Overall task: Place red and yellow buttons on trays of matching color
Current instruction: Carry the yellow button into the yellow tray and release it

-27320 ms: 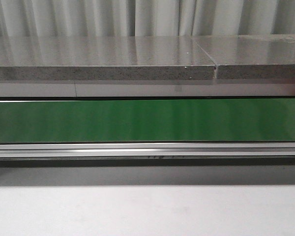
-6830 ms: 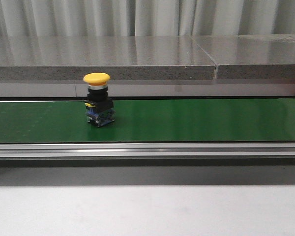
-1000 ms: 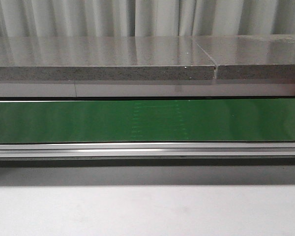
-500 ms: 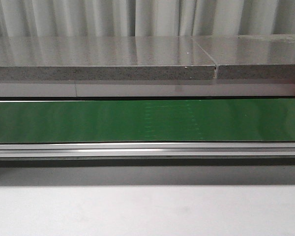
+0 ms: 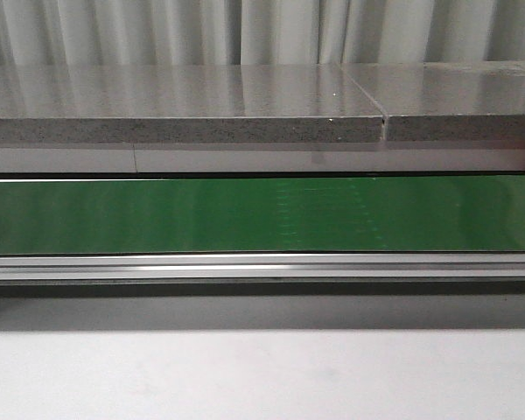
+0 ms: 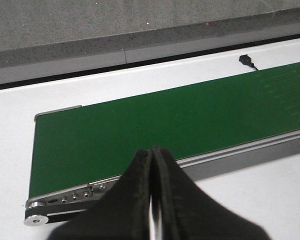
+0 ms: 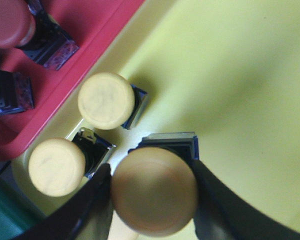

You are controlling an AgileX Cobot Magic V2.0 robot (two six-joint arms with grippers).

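In the right wrist view my right gripper [image 7: 152, 172] is shut on a yellow button [image 7: 154, 192], a finger on each side of its cap, above the yellow tray [image 7: 230, 75]. Two other yellow buttons [image 7: 106, 100] [image 7: 56, 166] stand upright on that tray close by. The red tray [image 7: 97, 20] adjoins it and holds a red button [image 7: 10, 22]. My left gripper [image 6: 152, 150] is shut on nothing, hanging over the near rail at the end of the green belt [image 6: 165, 120]. No button shows on the belt [image 5: 262, 214] in the front view.
A grey stone-like shelf [image 5: 184, 105] runs behind the belt, and a metal rail [image 5: 262, 265] along its front. A white table surface [image 5: 262, 376] lies nearest. A small black part [image 6: 246, 59] sits on the white ledge beyond the belt.
The yellow button that stood on the belt 6.8 s ago is gone from it. Over the last second a faint dotted patch on the belt has drifted right.
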